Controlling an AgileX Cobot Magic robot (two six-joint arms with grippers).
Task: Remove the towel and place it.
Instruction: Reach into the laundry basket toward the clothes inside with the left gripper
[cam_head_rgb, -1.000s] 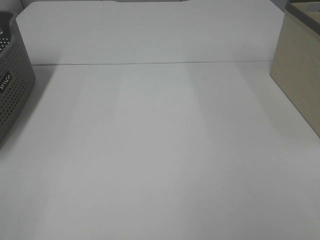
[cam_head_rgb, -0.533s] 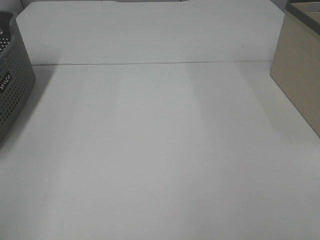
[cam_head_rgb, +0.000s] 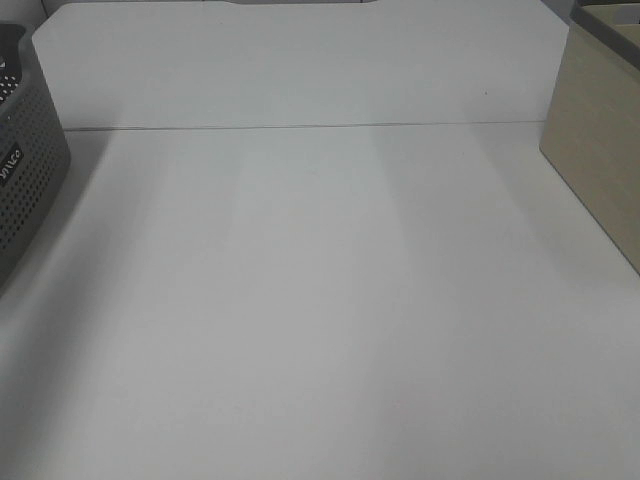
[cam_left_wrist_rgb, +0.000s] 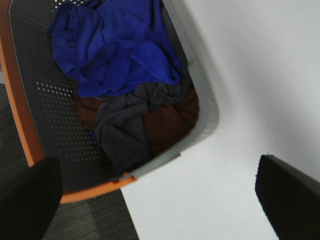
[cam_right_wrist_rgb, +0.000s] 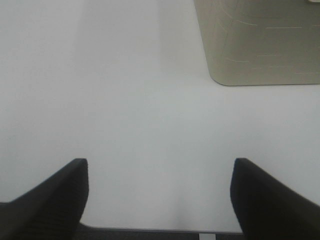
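The left claw (cam_left_wrist_rgb: 159, 200) is gaping wide near the basket (cam_left_wrist_rgb: 31, 100) where the towel (cam_left_wrist_rgb: 117, 47) is lying, the right claw (cam_right_wrist_rgb: 160, 197) gaping likewise.

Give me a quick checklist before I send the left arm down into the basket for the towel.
1. Towel located: ok. The towel lies crumpled in the basket, on top of other cloths.
2. Left gripper ready: ok. Jaws wide apart, nothing between them.
3. Gripper lined up on towel: not ok. The gap between its fingers frames the basket's corner and the table, not the towel.
4. Towel free of the rest: cannot tell. The grey cloth and brown cloth touch it, and any tangling is hidden.
5. Right gripper out of the way: ok. It is open over the table, apart from the beige box.
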